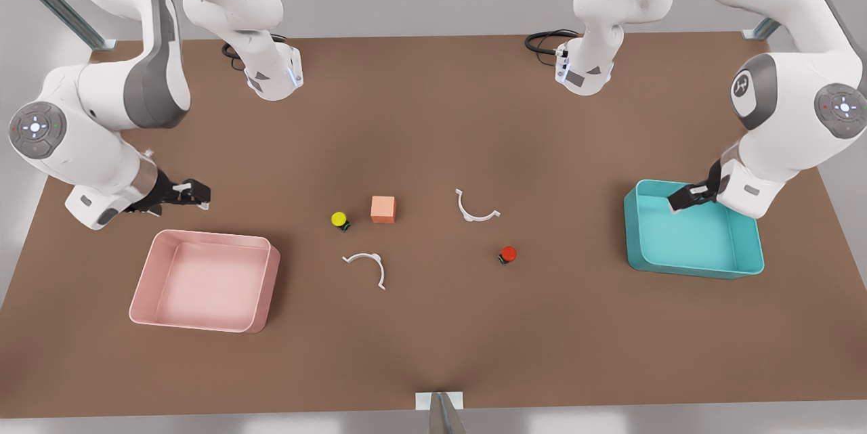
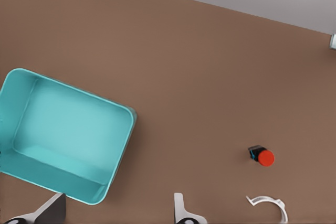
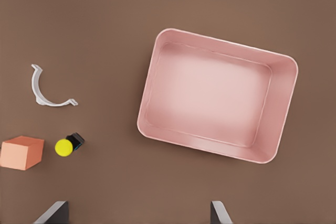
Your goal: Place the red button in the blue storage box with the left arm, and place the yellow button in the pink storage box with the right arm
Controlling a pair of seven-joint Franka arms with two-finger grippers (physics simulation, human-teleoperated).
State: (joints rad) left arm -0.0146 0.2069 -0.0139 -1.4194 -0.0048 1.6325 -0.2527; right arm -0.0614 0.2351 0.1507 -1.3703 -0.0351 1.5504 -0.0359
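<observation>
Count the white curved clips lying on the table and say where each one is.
2. One white clip lies between the orange-pink cube and the red button; the other white clip lies just below the yellow button.

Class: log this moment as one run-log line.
left gripper: open, over blue storage box | right gripper: open, beside pink storage box | red button, yellow button: on table

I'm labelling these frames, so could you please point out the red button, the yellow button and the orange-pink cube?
red button (image 1: 509, 253), front view, on its red domed cap.
yellow button (image 1: 338, 219), front view, on its yellow domed cap.
orange-pink cube (image 1: 383, 209), front view, on its front face.
</observation>
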